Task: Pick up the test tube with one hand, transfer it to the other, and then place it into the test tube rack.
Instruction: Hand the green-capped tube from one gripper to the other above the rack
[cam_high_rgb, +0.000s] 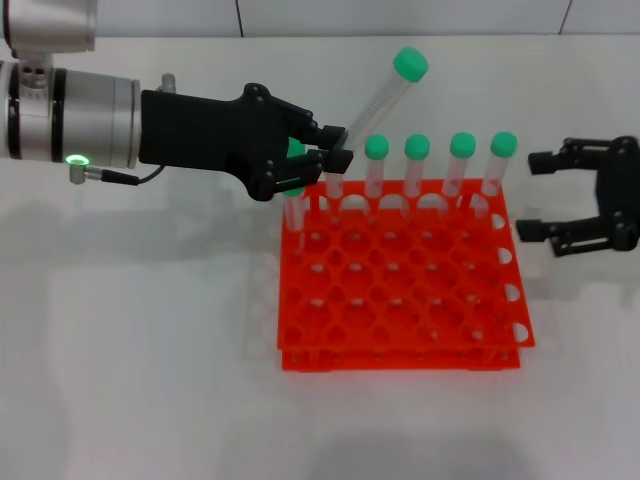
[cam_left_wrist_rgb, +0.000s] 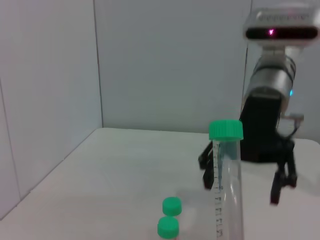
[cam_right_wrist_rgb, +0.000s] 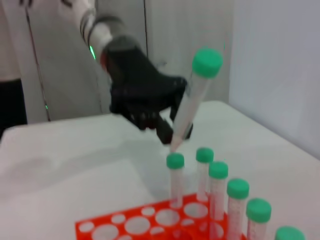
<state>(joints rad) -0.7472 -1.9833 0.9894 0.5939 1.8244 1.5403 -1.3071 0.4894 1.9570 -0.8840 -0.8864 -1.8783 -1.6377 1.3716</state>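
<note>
My left claw (cam_high_rgb: 335, 160) was clamped on the test tube (cam_high_rgb: 385, 95), held tilted at upper centre above the test tube rack (cam_high_rgb: 400, 300). My right claw (cam_high_rgb: 545, 195) was moving, still apart, at right. Transfer and placement remained.

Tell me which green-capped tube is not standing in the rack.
The tilted test tube held by the left claw above the rack's far left corner; the other tubes stand upright in holes.
</note>
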